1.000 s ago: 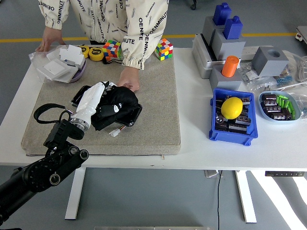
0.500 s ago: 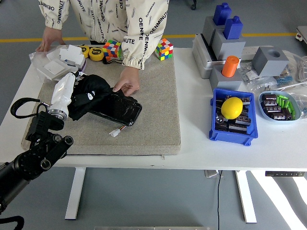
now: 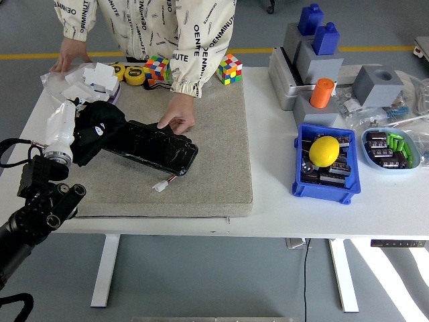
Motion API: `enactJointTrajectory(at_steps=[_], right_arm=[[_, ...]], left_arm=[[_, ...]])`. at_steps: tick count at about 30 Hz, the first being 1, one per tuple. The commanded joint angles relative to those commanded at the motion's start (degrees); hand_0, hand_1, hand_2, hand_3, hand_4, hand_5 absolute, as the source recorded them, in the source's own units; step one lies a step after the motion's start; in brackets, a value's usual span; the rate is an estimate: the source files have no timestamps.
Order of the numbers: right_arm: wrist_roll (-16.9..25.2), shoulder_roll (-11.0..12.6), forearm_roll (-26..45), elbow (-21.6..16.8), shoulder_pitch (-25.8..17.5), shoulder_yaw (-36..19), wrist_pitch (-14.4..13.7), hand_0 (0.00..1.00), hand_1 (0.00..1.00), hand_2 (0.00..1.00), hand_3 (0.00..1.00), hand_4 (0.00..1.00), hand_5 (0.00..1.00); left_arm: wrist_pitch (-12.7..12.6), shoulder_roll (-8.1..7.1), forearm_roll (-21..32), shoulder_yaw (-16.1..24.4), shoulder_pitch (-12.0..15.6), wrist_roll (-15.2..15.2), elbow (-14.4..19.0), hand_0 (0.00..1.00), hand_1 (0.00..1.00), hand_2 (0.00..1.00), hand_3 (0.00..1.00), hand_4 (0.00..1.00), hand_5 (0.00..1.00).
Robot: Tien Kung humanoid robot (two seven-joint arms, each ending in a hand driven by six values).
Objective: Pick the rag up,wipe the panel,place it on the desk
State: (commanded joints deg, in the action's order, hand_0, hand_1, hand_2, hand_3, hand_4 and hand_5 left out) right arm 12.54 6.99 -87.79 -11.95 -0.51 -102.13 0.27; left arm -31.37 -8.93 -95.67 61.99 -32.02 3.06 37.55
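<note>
Head view showed the left hand (image 3: 67, 124) at the left end of the black panel (image 3: 151, 144), its white fingers curled over the black rag (image 3: 97, 124) and grasping it. The rag lay bunched under and just right of that hand, pressed on the panel's left end and spilling slightly off it onto the grey mat (image 3: 208, 161). The panel's long axis ran from upper left to lower right across the mat, so the wiped length stretched away to the right of the fingers. The left hand was the only robot hand near it; the right hand was not in view. A person's hand (image 3: 175, 121) rested on the panel's far edge near its right half, seemingly steadying it, while the person's other hand (image 3: 67, 57) lay flat at the table's far left corner. A small white connector (image 3: 159, 186) on a short wire sat just off the panel's near edge.

By count: one rag, one panel, one mat, two colour cubes (image 3: 157, 68) at the mat's far edge, one blue bin (image 3: 323, 186) with a single yellow ball (image 3: 324, 150) in it, well apart to the right on the white table (image 3: 281, 211). The wipe looked to be mid-course, with setting the rag down not yet done.
</note>
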Motion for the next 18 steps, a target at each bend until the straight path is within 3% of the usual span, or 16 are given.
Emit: enactJointTrajectory(at_steps=[11,18], right_arm=[[0.0,0.0,-0.1,0.0,-0.1,-0.2,0.0,0.522,0.558,0.49,0.522,0.886,0.359],[0.0,-0.2,-0.2,0.0,-0.1,-0.4,0.0,0.522,0.559,0.49,0.522,0.886,0.36]], left_arm=[[0.3,-0.23,1.7,-3.6,0.9,-0.2,3.5,0.274,0.322,0.327,0.57,0.654,0.002],[0.5,-0.62,3.7,-9.2,1.9,-0.8,8.1,0.274,0.322,0.327,0.57,0.654,0.002]])
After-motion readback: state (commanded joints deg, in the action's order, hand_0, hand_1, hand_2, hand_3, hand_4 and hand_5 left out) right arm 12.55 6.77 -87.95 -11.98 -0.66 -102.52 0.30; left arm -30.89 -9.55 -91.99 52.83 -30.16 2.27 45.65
